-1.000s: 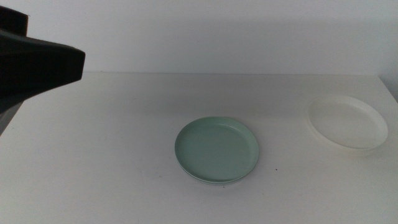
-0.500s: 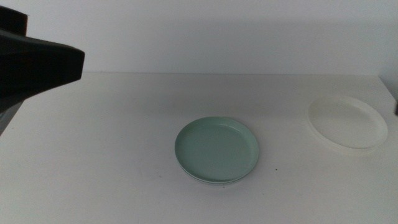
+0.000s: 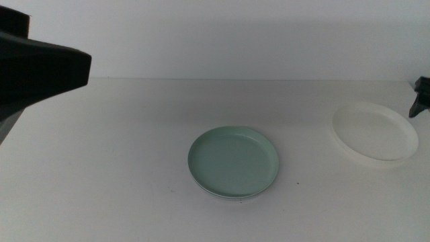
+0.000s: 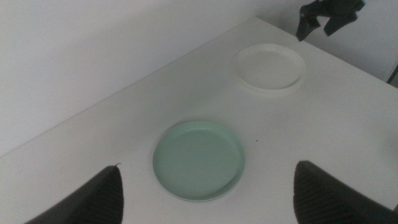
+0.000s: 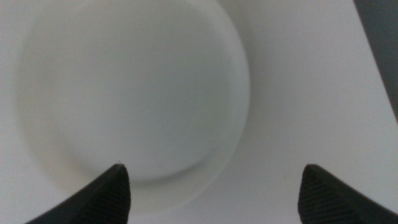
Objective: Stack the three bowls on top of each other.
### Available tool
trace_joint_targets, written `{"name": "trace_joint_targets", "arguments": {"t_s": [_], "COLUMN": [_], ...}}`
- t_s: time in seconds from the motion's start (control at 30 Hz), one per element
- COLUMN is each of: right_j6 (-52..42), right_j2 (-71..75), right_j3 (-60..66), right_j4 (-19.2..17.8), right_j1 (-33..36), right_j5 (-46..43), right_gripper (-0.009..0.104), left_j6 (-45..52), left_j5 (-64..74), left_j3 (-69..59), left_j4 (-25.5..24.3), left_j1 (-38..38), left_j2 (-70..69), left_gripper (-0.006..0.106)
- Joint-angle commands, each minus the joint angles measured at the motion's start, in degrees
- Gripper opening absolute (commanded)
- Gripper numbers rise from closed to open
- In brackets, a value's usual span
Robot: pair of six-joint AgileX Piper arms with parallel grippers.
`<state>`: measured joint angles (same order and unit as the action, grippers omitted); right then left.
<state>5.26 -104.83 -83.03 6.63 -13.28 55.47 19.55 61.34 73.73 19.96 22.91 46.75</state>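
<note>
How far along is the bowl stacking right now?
Done, apparently: the mint green bowl sits mid-table on another bowl, of which only a thin rim shows beneath it. In hand: the right pincer, open, hangs above the white bowl at the table's right edge without touching it. Left: gripping that bowl and placing it on the stack. The left pincer waits open, high over the table.

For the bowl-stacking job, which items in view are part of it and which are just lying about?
Part of the job:
- mint green bowl, mid-table, with another rim just showing beneath it
- white bowl, alone at the table's right side
- right gripper, open above the white bowl
- left gripper, open, held high

Lying about:
- nothing but the bare table
</note>
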Motion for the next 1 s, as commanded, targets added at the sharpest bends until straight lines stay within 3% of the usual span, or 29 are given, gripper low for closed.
{"name": "trace_joint_targets", "arguments": {"t_s": [0.0,0.2,0.47,0.5,0.57,0.7,0.8,0.97], "right_j6": [-2.7,-3.75,-3.2,-3.35,-4.32,-6.63,-6.66,-7.72], "right_j2": [-4.16,-12.81,-18.96,-19.22,-19.41,-17.54,-9.05,4.16], "right_j3": [-2.45,-4.8,-5.7,-5.83,-5.83,-4.71,2.06,8.88], "right_j4": [1.94,2.08,2.93,2.93,3.1,3.82,4.64,10.25], "right_j1": [-2.09,-3.47,-3.55,-3.55,-3.55,-3.85,-4.11,0.54], "right_j5": [-0.19,-2.29,-8.25,-8.69,-9.48,-7.81,-12.42,-14.67], "right_gripper": [0.071,0.066,0.044,0.034,0.0,-0.001,-0.001,-0.001], "left_j6": [-0.06,-0.06,-0.06,-0.06,-0.06,-0.06,-0.06,-0.06], "left_j5": [-0.71,-0.71,-0.71,-0.71,-0.71,-0.71,-0.71,-0.71], "left_j3": [0.07,0.07,0.07,0.07,0.07,0.07,0.07,0.07], "left_j4": [0.03,0.03,0.03,0.03,0.03,0.03,0.03,-0.09], "left_j1": [-0.05,-0.05,-0.05,-0.05,-0.05,-0.05,-0.05,-0.05], "left_j2": [-0.12,-0.12,-0.12,-0.12,-0.12,-0.12,-0.26,-0.25], "left_gripper": [0.094,0.094,0.094,0.094,0.094,0.094,0.094,0.094]}}
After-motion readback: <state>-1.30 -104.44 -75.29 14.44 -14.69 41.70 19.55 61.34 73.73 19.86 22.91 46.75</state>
